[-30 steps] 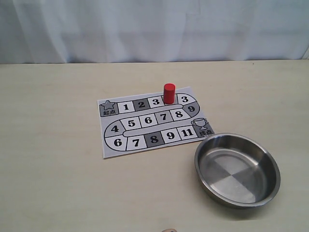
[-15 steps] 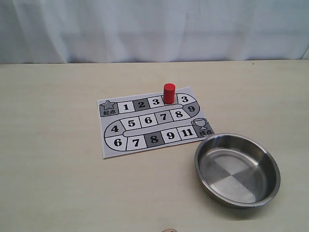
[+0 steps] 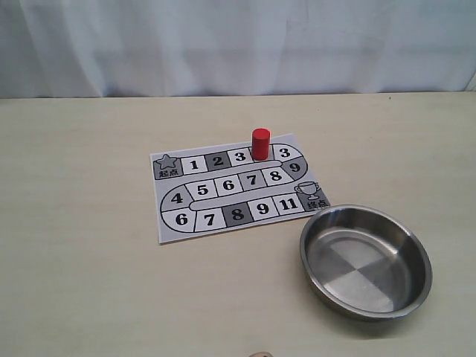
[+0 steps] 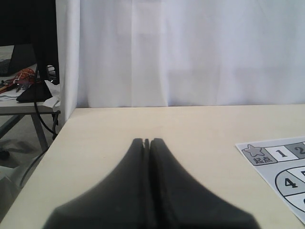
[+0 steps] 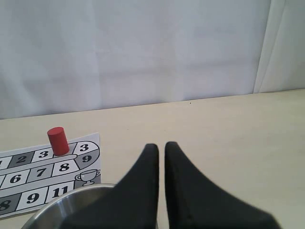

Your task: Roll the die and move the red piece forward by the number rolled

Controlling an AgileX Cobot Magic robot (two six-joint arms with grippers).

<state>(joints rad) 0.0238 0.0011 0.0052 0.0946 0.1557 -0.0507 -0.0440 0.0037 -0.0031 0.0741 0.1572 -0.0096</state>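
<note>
In the exterior view we see a printed game board (image 3: pixel 223 202) lying flat on a pale table (image 3: pixel 82 245). The red piece (image 3: pixel 260 143) stands upright on the board's far row, between the two squares marked 3. A steel bowl (image 3: pixel 366 210) sits just beside the board's trophy corner, its rim close to that corner. Well off the board's near edge, the die (image 3: pixel 259 354) shows only a pale sliver at the picture's lower border, and we cannot read any pips.

In the left wrist view, the left gripper (image 4: pixel 147 141) is clenched, with its dark fingers pressed together and nothing between them. It hangs over bare table (image 4: pixel 190 124), apart from the board's star corner (image 4: pixel 281 176).

In the right wrist view, the right gripper (image 5: pixel 161 145) is all but clenched, with only a thin slit between its fingers and nothing held. Its fingers are short of the bowl, away from the board's trophy corner (image 5: pixel 43 183). The red piece (image 5: pixel 57 140) stands upright on the board, next to the corner square marked 3.
</note>
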